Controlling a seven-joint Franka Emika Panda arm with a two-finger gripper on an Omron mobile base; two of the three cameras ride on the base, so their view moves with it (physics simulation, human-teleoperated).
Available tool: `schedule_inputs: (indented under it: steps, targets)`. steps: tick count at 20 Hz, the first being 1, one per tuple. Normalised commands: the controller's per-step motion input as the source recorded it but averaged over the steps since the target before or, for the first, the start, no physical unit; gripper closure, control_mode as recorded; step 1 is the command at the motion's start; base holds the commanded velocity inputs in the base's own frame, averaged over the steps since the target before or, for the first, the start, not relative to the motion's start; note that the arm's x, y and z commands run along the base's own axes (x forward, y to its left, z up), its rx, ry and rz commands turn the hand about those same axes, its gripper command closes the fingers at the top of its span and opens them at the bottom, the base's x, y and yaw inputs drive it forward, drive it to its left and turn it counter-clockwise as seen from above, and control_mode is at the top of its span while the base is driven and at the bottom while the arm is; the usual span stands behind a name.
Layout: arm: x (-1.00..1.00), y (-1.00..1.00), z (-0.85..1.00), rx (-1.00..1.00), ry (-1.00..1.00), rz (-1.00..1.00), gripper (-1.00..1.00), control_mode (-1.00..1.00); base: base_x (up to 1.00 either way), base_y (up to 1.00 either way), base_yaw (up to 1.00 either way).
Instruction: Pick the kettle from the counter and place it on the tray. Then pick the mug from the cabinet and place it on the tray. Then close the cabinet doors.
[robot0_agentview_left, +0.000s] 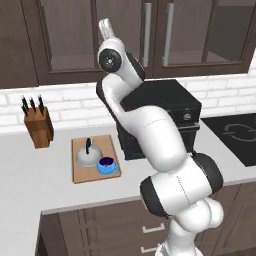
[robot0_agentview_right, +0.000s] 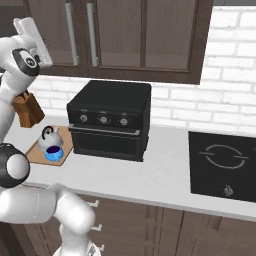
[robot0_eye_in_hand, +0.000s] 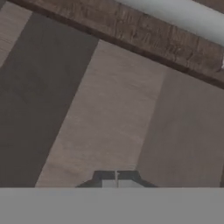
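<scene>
The silver-grey kettle (robot0_agentview_left: 87, 155) (robot0_agentview_right: 49, 136) and the blue mug (robot0_agentview_left: 106, 165) (robot0_agentview_right: 53, 152) stand side by side on the wooden tray (robot0_agentview_left: 82, 174) (robot0_agentview_right: 36, 153), which lies on the counter (robot0_agentview_left: 30, 175). My arm reaches up, and the gripper (robot0_eye_in_hand: 116, 177) is shut with nothing in it, right against a cabinet door (robot0_agentview_left: 120, 35) (robot0_agentview_right: 120, 35). The hand view looks closely at the door's wood frame (robot0_eye_in_hand: 131, 30), its glass pane and a silver bar handle (robot0_eye_in_hand: 175, 15). The doors look flush with the cabinet (robot0_agentview_right: 150, 75).
A black oven (robot0_agentview_left: 165, 112) (robot0_agentview_right: 110, 120) stands on the counter right of the tray. A brown knife block (robot0_agentview_left: 38, 126) (robot0_agentview_right: 27, 111) sits against the brick wall to the left. The black stovetop (robot0_agentview_left: 235, 135) (robot0_agentview_right: 222, 162) lies at the far right. Drawers (robot0_agentview_left: 100, 230) run below.
</scene>
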Motion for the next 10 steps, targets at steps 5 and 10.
schedule_inputs:
  steps: [5, 10]
  targets:
    - [1.0, -0.44, -0.04, 0.03, 0.06, 0.41, 1.0, -1.0, 0.0, 0.0, 0.0]
    - [0.88, -0.42, -0.05, 0.01, 0.25, 0.35, 1.0, -1.0, 0.0, 0.0, 0.0]
